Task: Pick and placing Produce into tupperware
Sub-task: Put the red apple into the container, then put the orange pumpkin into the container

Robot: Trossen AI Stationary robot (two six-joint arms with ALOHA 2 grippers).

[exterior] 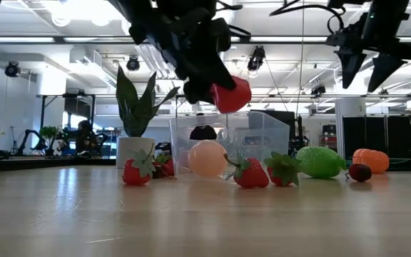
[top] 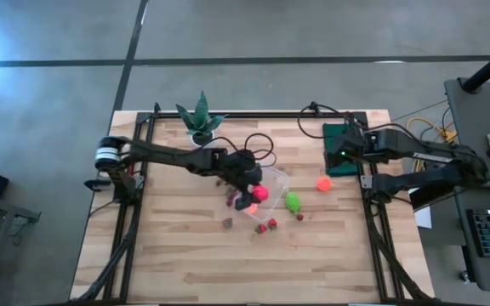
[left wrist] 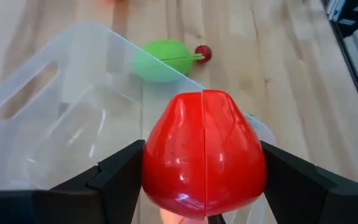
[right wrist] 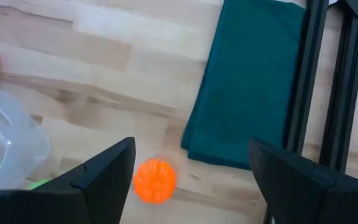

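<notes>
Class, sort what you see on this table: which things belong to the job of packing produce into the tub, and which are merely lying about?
Belonging to the job:
- clear tub
- red fruit held in the left end effector above the tub
- green fruit
- orange fruit
- pink fruit
- strawberries

Lying about:
- potted plant
- dark green cloth

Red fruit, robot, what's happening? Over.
Left gripper shut on red fruit above tupperware. Right gripper open, waiting above orange piece. Nothing in the way.
</notes>
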